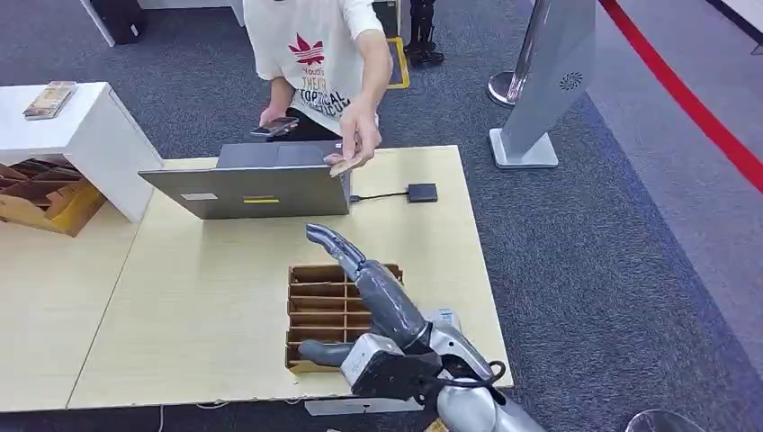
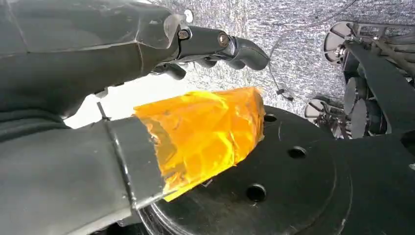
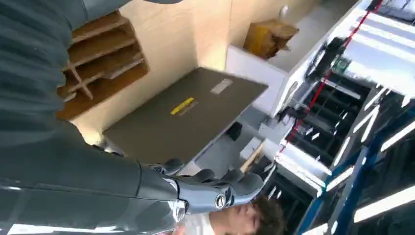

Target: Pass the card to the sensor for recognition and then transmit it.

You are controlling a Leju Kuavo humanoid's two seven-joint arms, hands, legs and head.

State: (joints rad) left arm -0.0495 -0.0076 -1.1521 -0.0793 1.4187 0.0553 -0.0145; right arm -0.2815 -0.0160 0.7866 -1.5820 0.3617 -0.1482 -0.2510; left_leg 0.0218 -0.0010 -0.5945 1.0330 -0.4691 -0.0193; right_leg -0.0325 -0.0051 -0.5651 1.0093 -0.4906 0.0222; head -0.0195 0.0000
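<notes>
Above the far edge of the table [image 1: 225,297], just over the laptop [image 1: 256,191], the card [image 1: 344,165] sits pinched in a person's hand [image 1: 358,135], so the handover is still to come. The right hand [image 1: 364,288] holds nothing, its fingers stretched out over the wooden divider tray [image 1: 315,306]. Danger now lies in the reach: the outstretched fingers hang close above the tray's slats and could catch a partition and drag it. The sensor [image 1: 422,192] and its cable lie near the laptop, apart from the arm. The left hand [image 2: 205,44] hangs low with its dark fingers open and holding nothing, its thumb wrapped in orange tape.
</notes>
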